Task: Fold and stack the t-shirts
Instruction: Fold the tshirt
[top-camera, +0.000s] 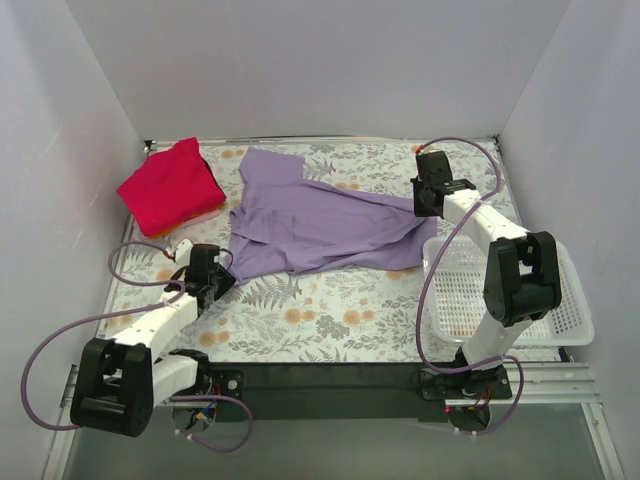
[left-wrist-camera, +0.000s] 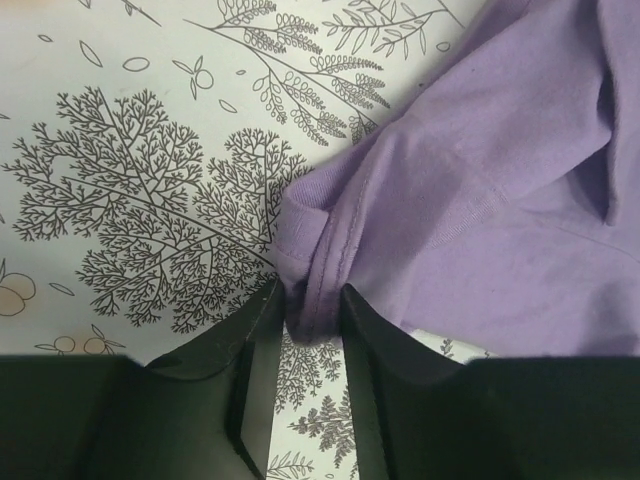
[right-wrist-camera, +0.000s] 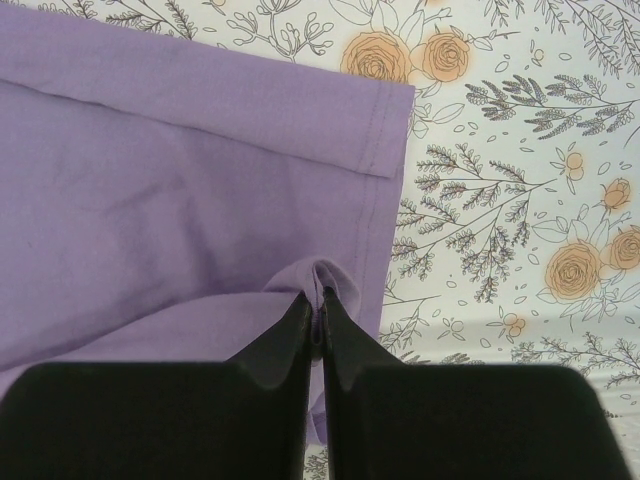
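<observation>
**A:** Going from the left, where did everything sit?

**B:** The red t-shirt lay folded at 10 o'clock on the table. The lavender t-shirt sprawled rumpled across the middle, reaching toward 12 o'clock. The basket overhung the table's edge at 4 o'clock.

**A:** And the 2 claws?

**B:** The left gripper was closing on a rolled bit of hem at the lavender shirt's 7 o'clock corner. The right gripper was pinched tight on a small tuck of cloth beside the hem, at the shirt's 3 o'clock edge.

**A:** So what would this step take to go well?

**B:** I read it as flattening before the first fold. The 2 holds needed to draw apart evenly and stay low over the table until the creases ran out. The left bite would sit on the very edge of the cloth, so a jerk risked slipping it. I'd also have kept the purple cloth from dragging against the red one at 10 o'clock.
</observation>
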